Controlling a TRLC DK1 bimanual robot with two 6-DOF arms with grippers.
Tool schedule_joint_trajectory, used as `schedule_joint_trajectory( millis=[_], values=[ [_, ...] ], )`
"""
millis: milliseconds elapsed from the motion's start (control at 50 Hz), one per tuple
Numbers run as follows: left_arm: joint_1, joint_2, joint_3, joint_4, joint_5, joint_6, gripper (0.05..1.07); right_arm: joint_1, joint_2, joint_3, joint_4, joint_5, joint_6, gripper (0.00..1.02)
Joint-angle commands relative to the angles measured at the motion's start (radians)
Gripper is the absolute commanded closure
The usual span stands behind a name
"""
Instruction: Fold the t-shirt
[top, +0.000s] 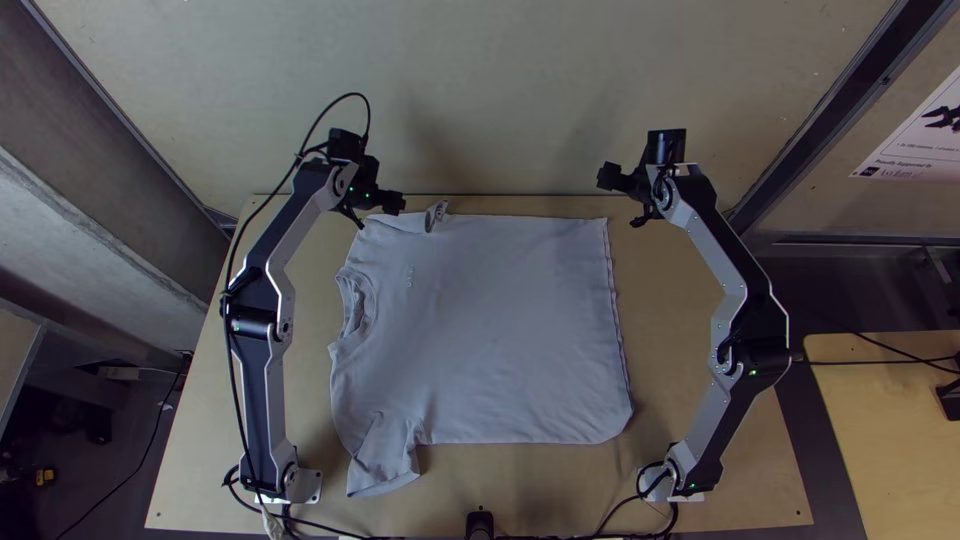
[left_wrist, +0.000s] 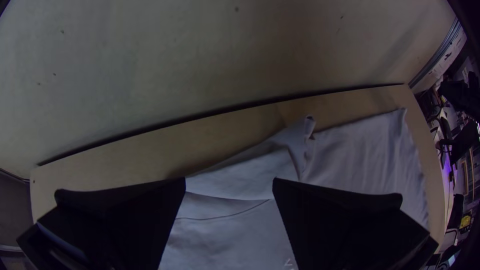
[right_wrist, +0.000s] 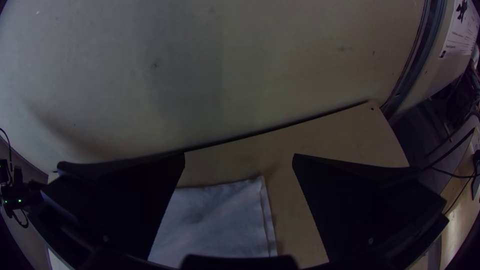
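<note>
The light grey t-shirt (top: 500, 330) lies spread on the table, its collar to the left and its hem to the right. One sleeve (top: 385, 458) sticks out at the near left; a small raised fold (top: 436, 215) stands at the far edge. My left gripper (top: 382, 215) is open above the shirt's far left corner. Between its fingers in the left wrist view, the left gripper (left_wrist: 229, 182) has a flap of the shirt (left_wrist: 245, 175) below. My right gripper (top: 617, 202) is open above the far right corner. In the right wrist view the right gripper (right_wrist: 239, 156) frames that shirt corner (right_wrist: 220, 215).
The table (top: 682, 296) ends at a pale wall (top: 500, 90) just beyond the shirt's far edge. Bare wood surrounds the shirt on the right and near sides. A black cable (top: 232, 340) runs along the left arm. Another table (top: 900, 430) stands at the far right.
</note>
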Motion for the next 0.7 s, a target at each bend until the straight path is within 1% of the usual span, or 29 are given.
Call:
schedule_joint_trajectory(
  millis=[0,340,680],
  values=[
    [-0.005,0.040,0.033,0.014,0.002,0.019,0.23,-0.007,0.035,0.032,-0.011,-0.005,0.027,0.04],
    [-0.022,0.119,0.063,0.077,-0.021,0.036,0.23,-0.004,0.067,0.030,-0.011,-0.005,0.041,0.04],
    [-0.033,0.176,0.078,0.094,-0.036,0.052,0.23,-0.001,0.090,0.035,-0.012,-0.005,0.050,0.04]
  ],
)
